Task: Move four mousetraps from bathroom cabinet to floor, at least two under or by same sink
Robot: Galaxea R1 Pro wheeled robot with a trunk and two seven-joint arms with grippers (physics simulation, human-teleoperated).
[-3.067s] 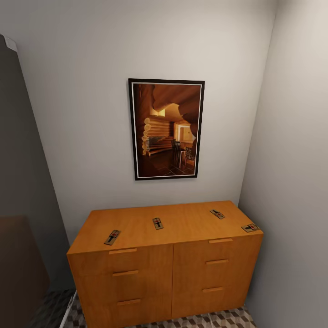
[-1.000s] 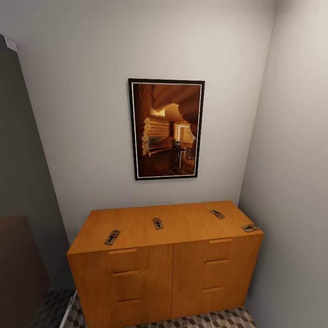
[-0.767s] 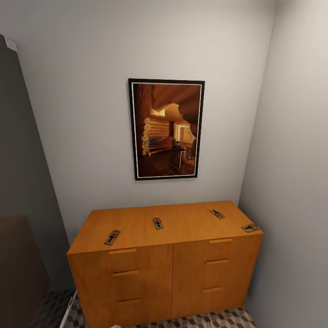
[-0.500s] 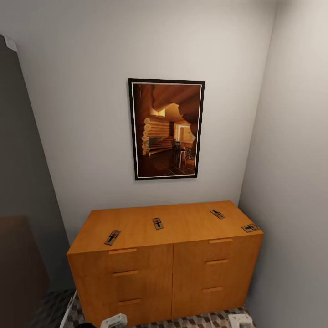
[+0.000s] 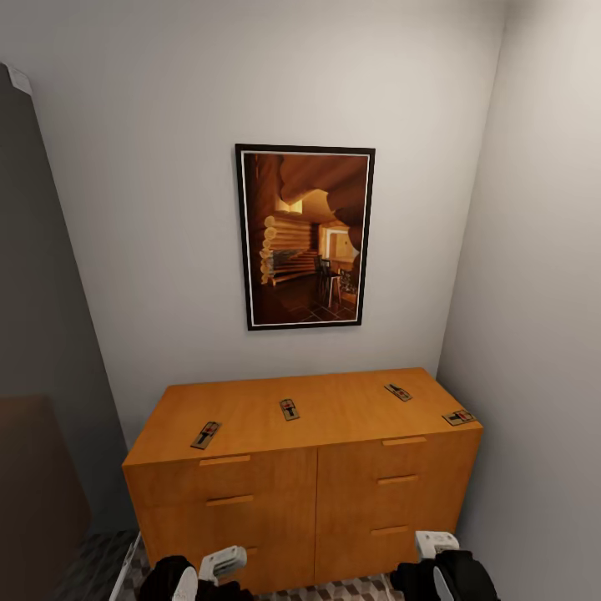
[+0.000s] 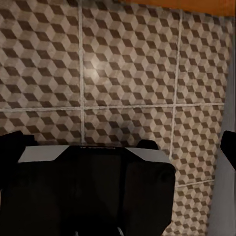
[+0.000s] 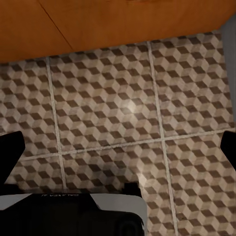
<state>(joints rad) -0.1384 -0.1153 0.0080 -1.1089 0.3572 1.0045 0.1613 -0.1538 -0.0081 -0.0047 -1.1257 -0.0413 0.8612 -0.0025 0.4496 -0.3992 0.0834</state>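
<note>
Both arms risen into the head view's bottom edge since a moment ago.
Four mousetraps (image 5: 290,409) flat atop cabinet (image 5: 275,492), at twelve o'clock; left gripper (image 5: 219,564) and right gripper (image 5: 436,547) low before it, over bathroom floor (image 7: 123,113), jaws seemingly spread wide.

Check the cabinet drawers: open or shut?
Shut. Every drawer front on the cabinet sits flush in the head view; none is pulled out. All four mousetraps lie on its top.

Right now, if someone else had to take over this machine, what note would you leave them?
Left gripper and right gripper: low in front of the cabinet, nothing visibly held; whether the jaws are open is unclear.
All four mousetraps lie on the cabinet top: far left, middle, right rear, right corner.
Done: nothing moved.
Left: carry all four to the tiled floor, two beside the sink.
</note>
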